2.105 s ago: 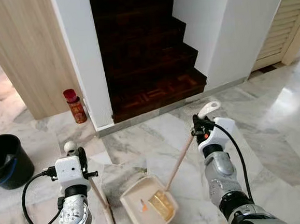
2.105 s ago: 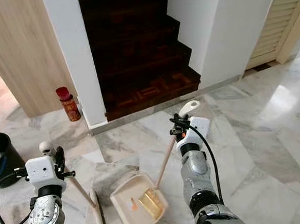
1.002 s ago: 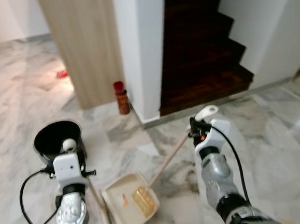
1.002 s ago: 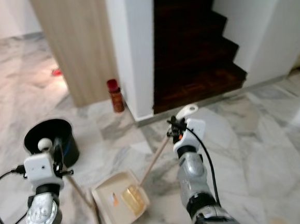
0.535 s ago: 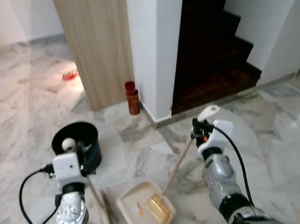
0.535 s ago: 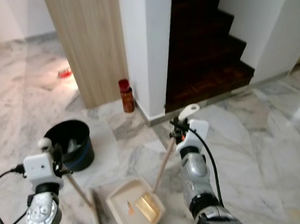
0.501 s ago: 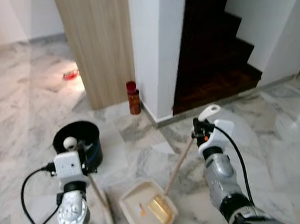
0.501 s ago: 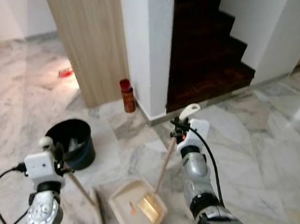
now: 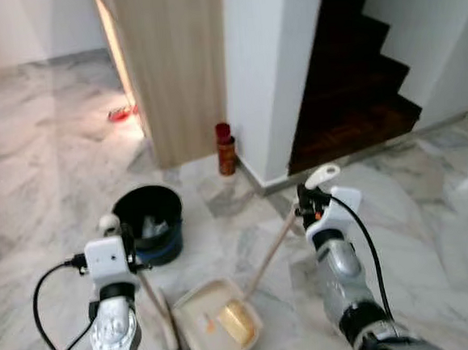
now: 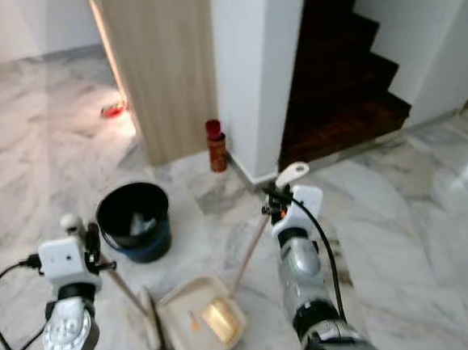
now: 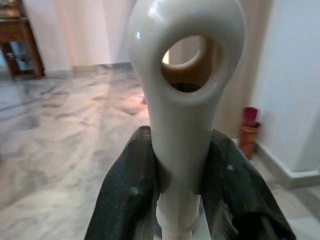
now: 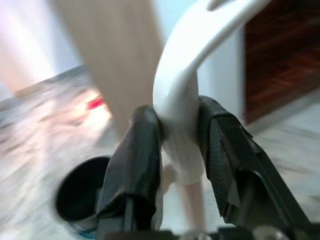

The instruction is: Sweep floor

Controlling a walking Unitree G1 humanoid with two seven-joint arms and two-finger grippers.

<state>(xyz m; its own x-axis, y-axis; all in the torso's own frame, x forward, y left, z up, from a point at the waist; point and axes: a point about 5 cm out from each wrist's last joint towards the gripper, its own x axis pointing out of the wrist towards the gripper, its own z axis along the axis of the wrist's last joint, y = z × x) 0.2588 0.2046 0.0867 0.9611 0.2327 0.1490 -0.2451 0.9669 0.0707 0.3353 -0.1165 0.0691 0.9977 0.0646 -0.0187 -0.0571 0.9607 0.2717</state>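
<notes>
My left gripper (image 9: 119, 237) is shut on the white, looped top of the broom handle (image 11: 184, 95), its black fingers (image 11: 129, 187) pressed to both sides. The broom head (image 9: 172, 340) rests on the marble floor beside a cream dustpan (image 9: 205, 339). The dustpan holds a yellow lump (image 9: 236, 322) and a small orange bit. My right gripper (image 9: 305, 204) is shut on the dustpan's long handle (image 9: 268, 253) at its white grip (image 12: 186, 95). The pan lies flat on the floor between my arms.
A black bucket (image 9: 150, 224) with a blue band stands on the floor just beyond the broom, with something pale inside. A red can (image 9: 226, 149) stands at the foot of the wood panel (image 9: 179, 74) and white wall. Dark stairs (image 9: 357, 84) rise at the back right.
The camera has swung left, so the stairs have slid to the right and the bucket sits nearer the middle, close to the dustpan. Both grippers keep the same hold.
</notes>
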